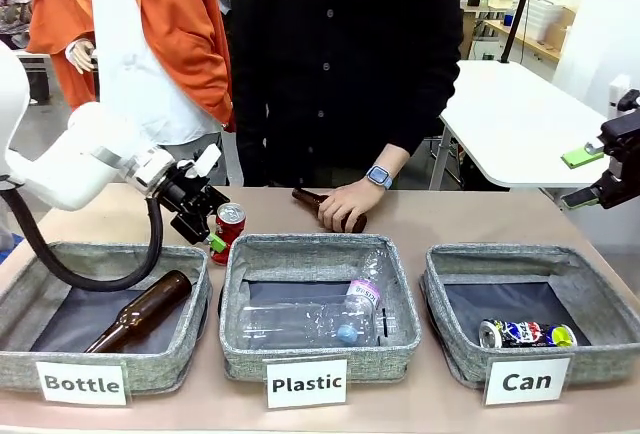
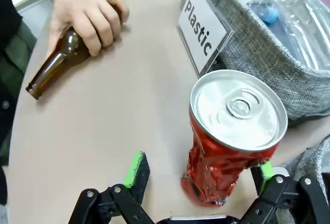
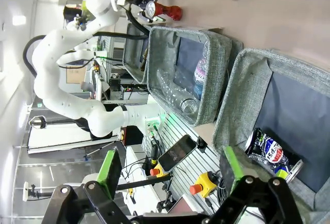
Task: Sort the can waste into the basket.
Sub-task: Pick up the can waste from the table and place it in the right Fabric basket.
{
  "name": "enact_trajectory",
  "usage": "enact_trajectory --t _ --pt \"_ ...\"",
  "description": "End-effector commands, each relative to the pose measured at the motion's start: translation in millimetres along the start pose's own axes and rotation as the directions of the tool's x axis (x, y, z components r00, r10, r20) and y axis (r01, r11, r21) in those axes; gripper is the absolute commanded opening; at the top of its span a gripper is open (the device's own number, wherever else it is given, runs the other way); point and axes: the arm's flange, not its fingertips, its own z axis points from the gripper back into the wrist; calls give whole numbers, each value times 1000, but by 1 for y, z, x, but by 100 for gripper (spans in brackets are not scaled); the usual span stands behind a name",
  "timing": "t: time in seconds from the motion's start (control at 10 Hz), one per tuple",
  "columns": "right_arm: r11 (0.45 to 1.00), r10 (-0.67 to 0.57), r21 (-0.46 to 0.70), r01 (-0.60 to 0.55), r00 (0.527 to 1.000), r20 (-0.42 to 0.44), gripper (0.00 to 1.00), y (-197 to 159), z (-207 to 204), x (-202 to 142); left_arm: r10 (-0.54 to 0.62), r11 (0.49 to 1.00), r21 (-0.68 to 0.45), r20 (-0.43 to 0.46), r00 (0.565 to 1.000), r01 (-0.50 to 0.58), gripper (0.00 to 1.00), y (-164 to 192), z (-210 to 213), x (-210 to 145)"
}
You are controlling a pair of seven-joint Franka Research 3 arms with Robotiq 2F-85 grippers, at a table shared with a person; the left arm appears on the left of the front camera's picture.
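The red can [image 1: 230,224] is found left of centre in the front view, standing on the table [image 1: 450,219] just behind the gap between the Bottle basket [image 1: 110,250] and the Plastic basket [image 1: 310,242]. It's straddled by the left gripper [image 2: 201,171] with the jaws spread. One pad [image 2: 136,166] is clearly off the can and the other looks right up against it, so nothing's clamped yet.

The can is probably empty thin aluminium, so it should be treated as very light, slick, and easily crushed. The lower body is crumpled, so the firmer band just under the silver top would be the better place to pinch, gently and straight across.

The blue can [image 1: 525,334] is seen lying in the Can basket [image 1: 530,252], lower right. The right gripper [image 3: 170,164] is held wide apart, with nothing in it.
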Motion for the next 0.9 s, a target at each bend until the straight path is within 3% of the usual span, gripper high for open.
enact_trajectory --t 0.0,0.3,0.4,0.5,0.6,0.8 --pt "1000 22 1 -22 1000 -6 100 1 3 -1 -1 1000 -20 -2 1000 1 100 8 0 3" --pt "1000 22 1 -22 1000 -6 100 1 3 -1 10 999 -40 66 998 -7 100 9 -6 0" --pt "1000 22 1 -22 1000 -6 100 1 3 -1 -14 999 -44 69 997 17 52 7 -6 -1" --pt "1000 22 1 -22 1000 -6 100 1 3 -1 -17 999 -49 78 997 21 42 6 -5 0" --pt "1000 22 1 -22 1000 -6 100 1 3 -1 -23 999 -42 74 997 27 0 6 -3 1" --pt "1000 22 1 -22 1000 -6 100 1 3 -1 -34 999 -36 94 995 38 0 6 -1 2"
